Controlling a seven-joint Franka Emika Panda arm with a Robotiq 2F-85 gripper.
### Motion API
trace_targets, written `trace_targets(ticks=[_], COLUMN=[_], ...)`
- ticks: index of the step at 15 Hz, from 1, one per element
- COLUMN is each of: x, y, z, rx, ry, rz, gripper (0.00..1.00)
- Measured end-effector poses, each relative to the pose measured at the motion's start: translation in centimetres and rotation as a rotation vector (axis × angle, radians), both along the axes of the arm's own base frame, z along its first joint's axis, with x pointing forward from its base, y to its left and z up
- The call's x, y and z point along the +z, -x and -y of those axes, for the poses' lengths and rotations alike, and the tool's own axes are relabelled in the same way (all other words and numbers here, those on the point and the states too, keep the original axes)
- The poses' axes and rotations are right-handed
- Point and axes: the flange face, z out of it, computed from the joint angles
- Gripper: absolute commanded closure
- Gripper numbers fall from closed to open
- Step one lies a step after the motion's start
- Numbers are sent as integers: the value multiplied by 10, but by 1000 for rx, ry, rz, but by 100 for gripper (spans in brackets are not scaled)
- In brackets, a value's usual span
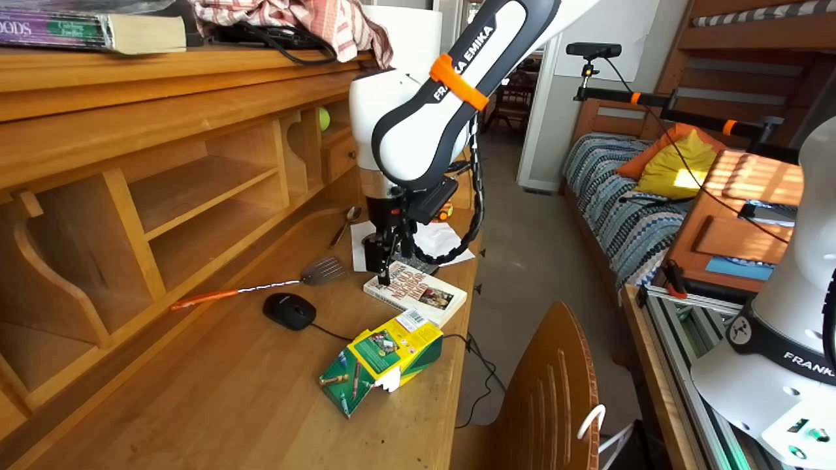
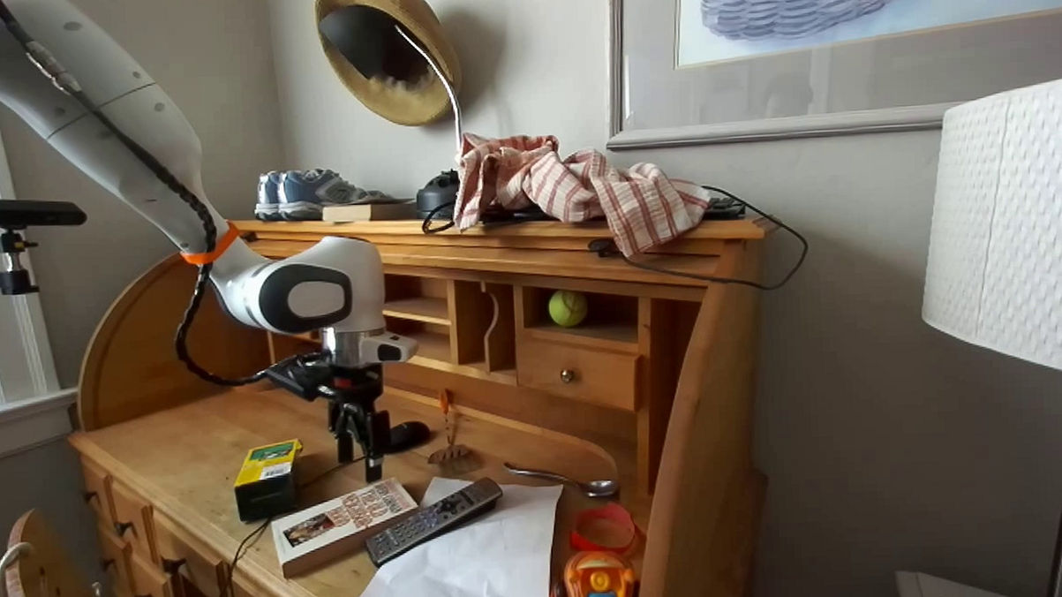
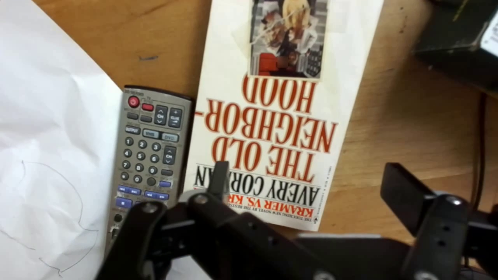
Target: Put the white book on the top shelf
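Observation:
The white book (image 1: 418, 292) lies flat on the desk, cover up, with reddish-brown print and a small picture. It also shows in an exterior view (image 2: 344, 523) and in the wrist view (image 3: 268, 128). My gripper (image 3: 303, 179) is open and empty, pointing down above the author's end of the book. In the wrist view one finger overlaps the cover and the other is over bare wood beside the book's edge. In an exterior view the gripper (image 2: 360, 463) hangs just behind the book; contact cannot be told. The top shelf (image 2: 361, 231) is the desk's long wooden top board.
A remote (image 2: 433, 518) lies along the book, partly on a white paper sheet (image 2: 478, 565). The green-and-yellow box (image 1: 392, 352) is close on the other side. A mouse (image 1: 289, 311) and spatula (image 1: 323, 271) lie nearby. Cloth (image 2: 571, 182), shoes (image 2: 306, 193) and another book (image 2: 369, 212) occupy the top shelf.

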Motion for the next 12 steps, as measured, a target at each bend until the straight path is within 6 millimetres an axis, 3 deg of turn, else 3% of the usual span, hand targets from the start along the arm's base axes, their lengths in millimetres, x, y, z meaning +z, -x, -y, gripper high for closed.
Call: trace_targets(ticks=[7, 12], x=[-30, -26], y=[-7, -11], z=[23, 57], rx=[-44, 64], ry=[-13, -135], rz=[-73, -146], gripper=[0, 0])
